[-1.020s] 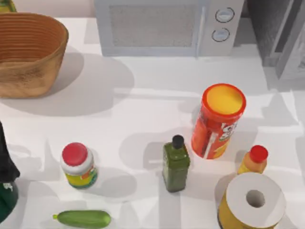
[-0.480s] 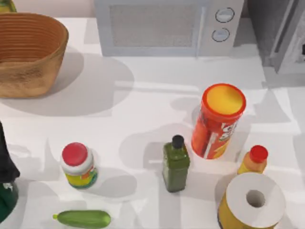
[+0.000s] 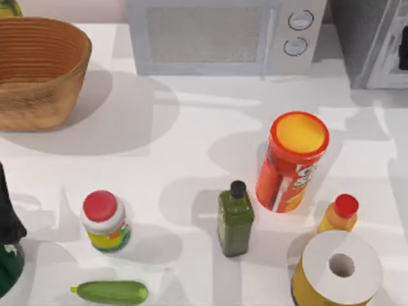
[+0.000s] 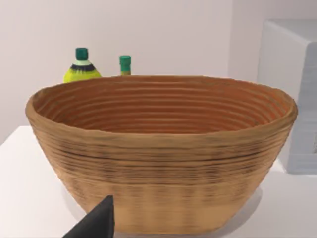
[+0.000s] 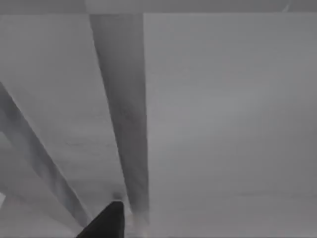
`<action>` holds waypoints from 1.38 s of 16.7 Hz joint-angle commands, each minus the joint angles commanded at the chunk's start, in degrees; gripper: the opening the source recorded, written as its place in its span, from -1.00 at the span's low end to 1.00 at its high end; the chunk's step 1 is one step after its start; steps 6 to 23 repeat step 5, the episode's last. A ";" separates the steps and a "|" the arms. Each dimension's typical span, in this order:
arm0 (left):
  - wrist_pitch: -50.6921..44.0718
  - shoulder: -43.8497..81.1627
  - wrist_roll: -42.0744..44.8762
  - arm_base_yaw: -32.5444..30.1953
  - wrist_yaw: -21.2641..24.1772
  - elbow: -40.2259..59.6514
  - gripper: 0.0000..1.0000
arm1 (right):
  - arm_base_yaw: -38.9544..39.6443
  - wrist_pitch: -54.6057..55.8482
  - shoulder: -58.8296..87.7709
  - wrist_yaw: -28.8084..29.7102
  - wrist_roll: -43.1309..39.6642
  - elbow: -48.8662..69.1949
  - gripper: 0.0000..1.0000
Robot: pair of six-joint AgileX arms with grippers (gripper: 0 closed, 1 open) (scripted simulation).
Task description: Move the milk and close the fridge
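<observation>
Fridge (image 3: pixel 376 44) stands beside the microwave (image 3: pixel 223 35); right hand (image 5: pixel 106 220) sits close against the fridge, grip unreadable; left arm parked near the basket (image 4: pixel 163 148)

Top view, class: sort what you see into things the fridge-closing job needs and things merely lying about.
Needed: fridge, right gripper close against it.

Lying about: microwave, basket, crisp tube, green bottle, red-capped jar, cucumber, paper roll.
</observation>
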 joint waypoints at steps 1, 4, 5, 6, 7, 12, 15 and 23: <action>0.00 0.00 0.00 0.00 0.00 0.00 1.00 | 0.00 -0.47 1.58 0.02 0.04 1.99 1.00; 0.00 0.00 0.00 0.00 0.00 0.00 1.00 | -0.22 -1.48 4.75 0.26 0.30 5.27 1.00; 0.00 0.00 0.00 0.00 0.00 0.00 1.00 | -0.25 -1.53 4.90 0.28 0.32 5.39 1.00; 0.00 0.00 0.00 0.00 0.00 0.00 1.00 | -0.25 -1.53 4.90 0.28 0.32 5.39 1.00; 0.00 0.00 0.00 0.00 0.00 0.00 1.00 | -0.25 -1.53 4.90 0.28 0.32 5.39 1.00; 0.00 0.00 0.00 0.00 0.00 0.00 1.00 | -0.25 -1.53 4.90 0.28 0.32 5.39 1.00; 0.00 0.00 0.00 0.00 0.00 0.00 1.00 | -0.25 -1.53 4.90 0.28 0.32 5.39 1.00; 0.00 0.00 0.00 0.00 0.00 0.00 1.00 | -0.25 -1.53 4.90 0.28 0.32 5.39 1.00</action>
